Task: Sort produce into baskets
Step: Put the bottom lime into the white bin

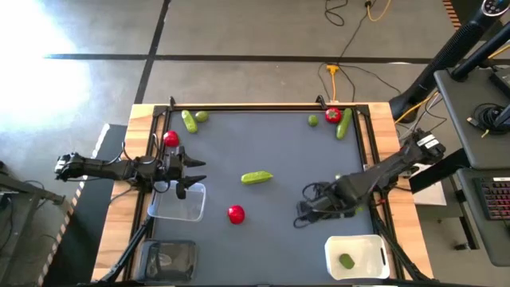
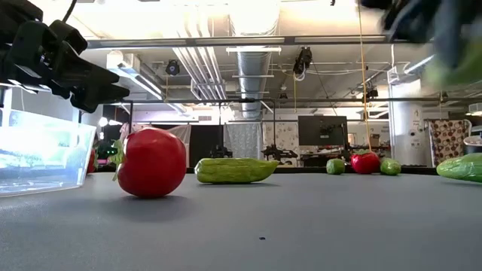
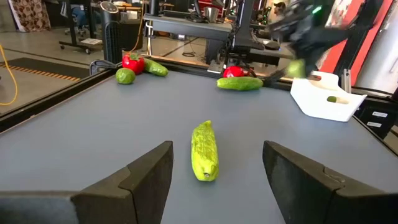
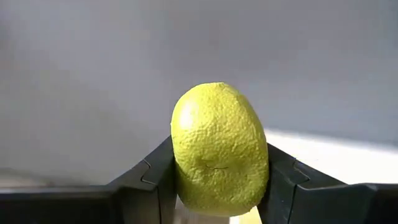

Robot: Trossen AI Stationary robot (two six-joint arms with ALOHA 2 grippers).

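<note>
A: Noting hands first. Right hand [image 4: 219,186] pinches a lime [image 4: 219,146] between both fingers, up off the bench [image 1: 271,151] near the white basket [image 1: 356,257], which already holds one lime [image 1: 347,261].

B: Left hand [image 1: 194,172]?

A: Fingers spread, nothing between them. It hangs over the far edge of the clear basket [image 1: 177,203], facing a cucumber [image 1: 256,178] at mid-bench. The dark basket [image 1: 168,259] sits at the near left corner.

B: Loose produce?

A: A tomato [image 1: 236,214] just right of the clear basket, another tomato [image 1: 170,139] beside the left arm, and a cucumber and lime at each far corner, with a third tomato in the right-hand group.

B: Risks?

A: My judgement: the lime is round and gripped low on its body, so a quick swing could squirt it out. Released high, it may bounce off the basket rim and roll. The left hand could also nudge the light clear basket when it reaches forward.
</note>
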